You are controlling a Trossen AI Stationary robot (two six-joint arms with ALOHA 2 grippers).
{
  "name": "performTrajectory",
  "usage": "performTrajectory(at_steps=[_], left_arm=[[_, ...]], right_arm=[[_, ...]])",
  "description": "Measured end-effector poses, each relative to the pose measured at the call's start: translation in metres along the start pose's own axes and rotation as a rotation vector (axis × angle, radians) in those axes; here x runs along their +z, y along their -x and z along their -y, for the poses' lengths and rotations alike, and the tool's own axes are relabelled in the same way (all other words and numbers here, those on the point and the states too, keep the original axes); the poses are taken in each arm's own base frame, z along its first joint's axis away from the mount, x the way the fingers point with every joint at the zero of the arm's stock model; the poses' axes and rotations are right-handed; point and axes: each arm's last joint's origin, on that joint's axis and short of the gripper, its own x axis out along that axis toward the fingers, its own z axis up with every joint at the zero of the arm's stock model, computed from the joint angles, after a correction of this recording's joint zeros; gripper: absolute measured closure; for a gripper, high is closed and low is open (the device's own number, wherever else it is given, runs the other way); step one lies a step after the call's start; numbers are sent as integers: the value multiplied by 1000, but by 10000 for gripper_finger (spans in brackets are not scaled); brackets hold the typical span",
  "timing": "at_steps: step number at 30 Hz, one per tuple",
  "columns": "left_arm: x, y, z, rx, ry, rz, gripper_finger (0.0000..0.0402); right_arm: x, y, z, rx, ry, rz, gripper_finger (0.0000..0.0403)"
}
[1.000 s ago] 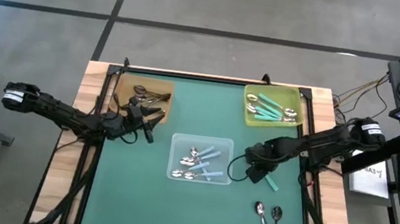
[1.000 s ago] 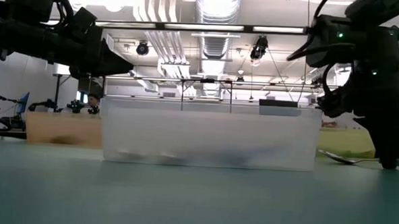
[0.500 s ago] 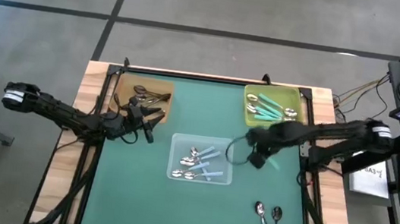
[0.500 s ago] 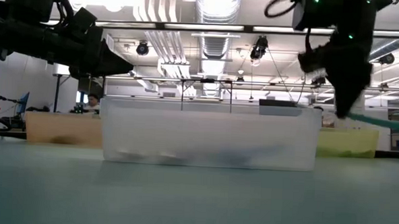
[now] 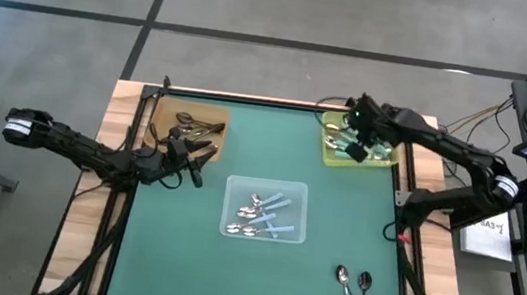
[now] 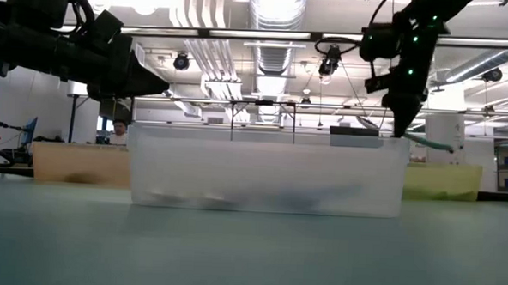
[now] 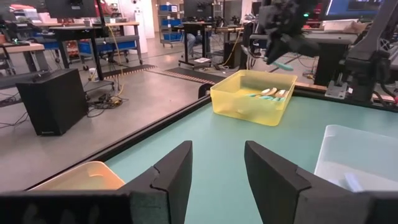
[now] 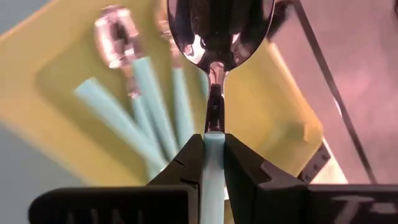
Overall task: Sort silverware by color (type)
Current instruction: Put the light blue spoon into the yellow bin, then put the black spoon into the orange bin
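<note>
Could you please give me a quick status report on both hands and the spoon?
Right hand shut on teal spoon, above yellow tray. Left hand open, empty, waiting beside brown tray. Nothing in the way.

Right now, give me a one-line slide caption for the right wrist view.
Right gripper clamps a teal-handled spoon above the yellow-green tray of matching spoons.

High view: straight down on the whole table (image 5: 181,248). Low view: table-top level, right against the clear tray (image 6: 266,170), facing the room behind. Left wrist view: low, looks across toward the yellow tray (image 7: 252,96). Right wrist view: close above the yellow tray. All 4 share that tray.
</note>
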Motion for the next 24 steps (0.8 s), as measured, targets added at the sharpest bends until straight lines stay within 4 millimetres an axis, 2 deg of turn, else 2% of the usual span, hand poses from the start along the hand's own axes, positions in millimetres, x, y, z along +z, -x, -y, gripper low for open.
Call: performTrajectory(at_steps=[2, 6, 9, 12, 17, 24], left_arm=[[0, 0, 0, 0, 2, 0, 269], [0, 0, 0, 0, 4, 0, 269], [0, 0, 0, 0, 4, 0, 269], [0, 0, 0, 0, 4, 0, 269], [0, 0, 0, 0, 4, -1, 269], [0, 0, 0, 0, 3, -1, 269]], right_arm=[[4, -7, 9, -11, -31, -23, 363], [8, -16, 16, -13, -58, -82, 308], [8, -10, 16, 5, -106, -120, 270], [1, 2, 7, 94, -166, -203, 250], [-16, 28, -28, 204, -231, -228, 247], [-43, 58, -100, 304, -252, -221, 266]])
